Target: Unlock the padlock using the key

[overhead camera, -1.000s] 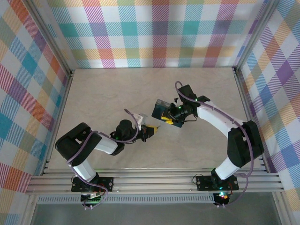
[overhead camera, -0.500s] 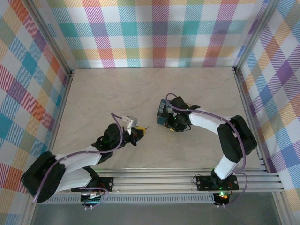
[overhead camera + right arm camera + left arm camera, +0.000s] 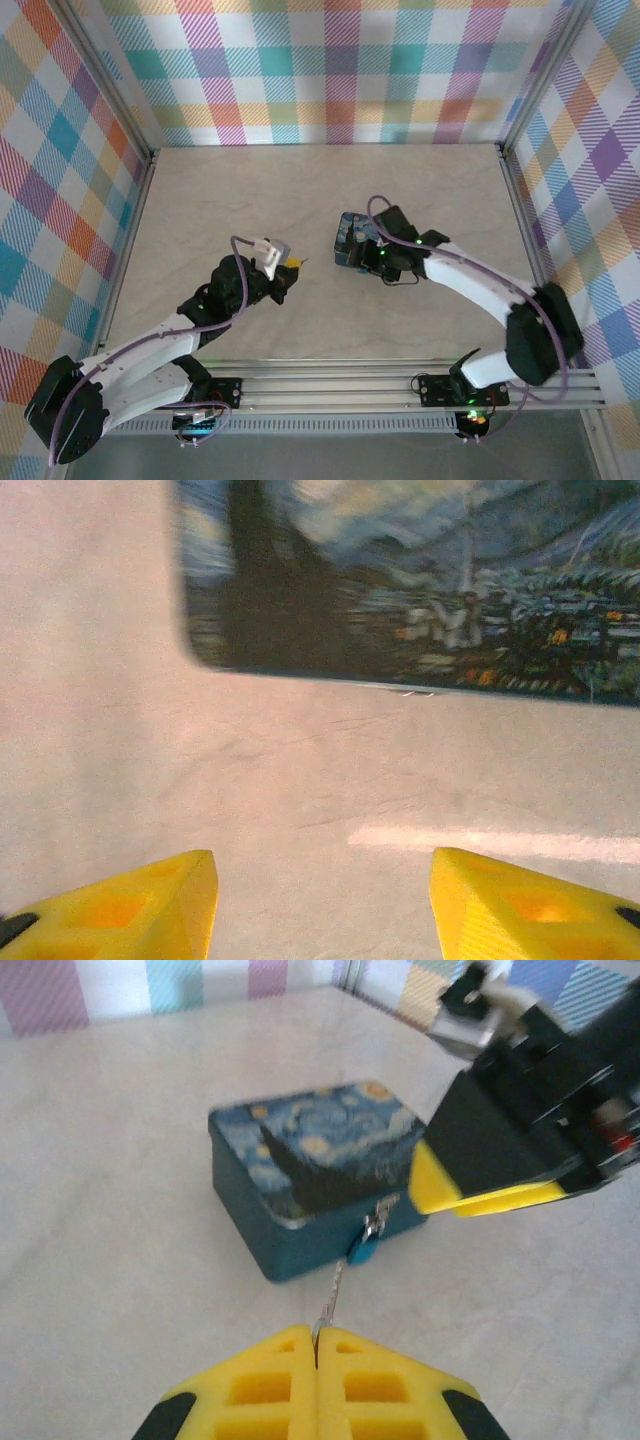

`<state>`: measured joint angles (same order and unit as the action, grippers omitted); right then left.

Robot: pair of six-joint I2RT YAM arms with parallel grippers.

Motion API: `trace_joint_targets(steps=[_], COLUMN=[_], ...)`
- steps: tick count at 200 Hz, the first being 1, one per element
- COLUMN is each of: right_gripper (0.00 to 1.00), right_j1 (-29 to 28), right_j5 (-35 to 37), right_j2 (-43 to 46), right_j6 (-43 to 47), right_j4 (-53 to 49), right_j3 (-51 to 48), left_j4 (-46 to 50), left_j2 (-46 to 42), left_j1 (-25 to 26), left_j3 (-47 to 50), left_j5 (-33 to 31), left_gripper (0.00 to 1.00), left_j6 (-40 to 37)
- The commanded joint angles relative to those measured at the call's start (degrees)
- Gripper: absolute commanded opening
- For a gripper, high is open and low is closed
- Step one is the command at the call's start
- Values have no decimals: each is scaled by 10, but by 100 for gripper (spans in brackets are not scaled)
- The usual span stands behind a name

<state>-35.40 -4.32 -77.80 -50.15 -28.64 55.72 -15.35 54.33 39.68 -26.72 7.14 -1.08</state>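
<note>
**From above:** the box (image 3: 350, 238) sits mid-counter (image 3: 230, 190). The left fingers (image 3: 292, 264) are off its left side and pointed at it. The right arm (image 3: 470, 285) bends in over the box's near right side. The padlock is too small to make out from here.

**Left wrist camera:** the left fingers are pressed together on the key (image 3: 329, 1298), whose thin shaft juts straight toward the box's front wall. The padlock (image 3: 370, 1228) hangs from the hasp at the middle of that wall, its blue bit (image 3: 361, 1251) lowest and close to the counter. The key's tip is held high over the counter, well away from the blue bit. The right fingers (image 3: 470, 1185) hover beside the box's corner, above the padlock and clear of it.

**Right wrist camera:** the right fingers stand wide apart with nothing between them. Bare counter lies below them, and the box's printed face, blurred, runs across the far side.

We judge the step in hand to be passing the key to the right fingers, and the padlock looks not yet opened. The next move calls for the right fingers to close on the key and then the left to let go. The padlock hangs loose, so a key arriving off-line may simply push it aside.
</note>
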Motion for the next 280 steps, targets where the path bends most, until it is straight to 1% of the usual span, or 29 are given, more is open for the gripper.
trace_joint_targets(steps=[1,12,26,46,61,79,94,106,124,152,180,196,208,251,280], right_gripper=[58,57,58,58,59,59,58,55,51,48,37,35,30,0,0], right_j1=[-15,-30,-48,-69,-78,-80,-80,-79,-76,-63,-49,-48,-48,-47,-47], right_j5=[-25,-23,-31,-43,-56,-69,-69,-71,-70,-73,-90,-93,-99,-102,-102], right_j2=[59,77,80,64,40,19,16,11,0,-20,-44,-56,-63,-65,-62], right_j6=[-46,-65,-95,-131,-139,-144,-164,-178,-175,-172,-165,-162,-163,-166,-155], right_j4=[-16,-2,20,59,70,73,103,123,123,119,109,107,109,116,116], right_j3=[26,33,41,54,72,78,60,50,60,81,109,121,125,118,120], left_j4=[5,7,11,0,0,-3,-9,-6,-6,-15,-29,-34,-35,-34,-30], left_j2=[19,43,67,79,81,86,88,88,98,111,111,111,113,133,146], left_j1=[6,13,29,49,64,70,77,86,92,99,100,101,101,106,119], left_j3=[-46,-66,-89,-99,-102,-104,-107,-114,-126,-123,-108,-105,-104,-107,-107], left_j5=[-9,-8,-23,-40,-56,-72,-78,-79,-81,-90,-99,-99,-99,-109,-124], left_gripper=[0,0,0,0,0,0,0,0,0,0,0,0,0,0,0], left_j6=[-73,-93,-113,-139,-157,-168,-171,-177,-182,-181,-179,-179,-180,-198,-214])
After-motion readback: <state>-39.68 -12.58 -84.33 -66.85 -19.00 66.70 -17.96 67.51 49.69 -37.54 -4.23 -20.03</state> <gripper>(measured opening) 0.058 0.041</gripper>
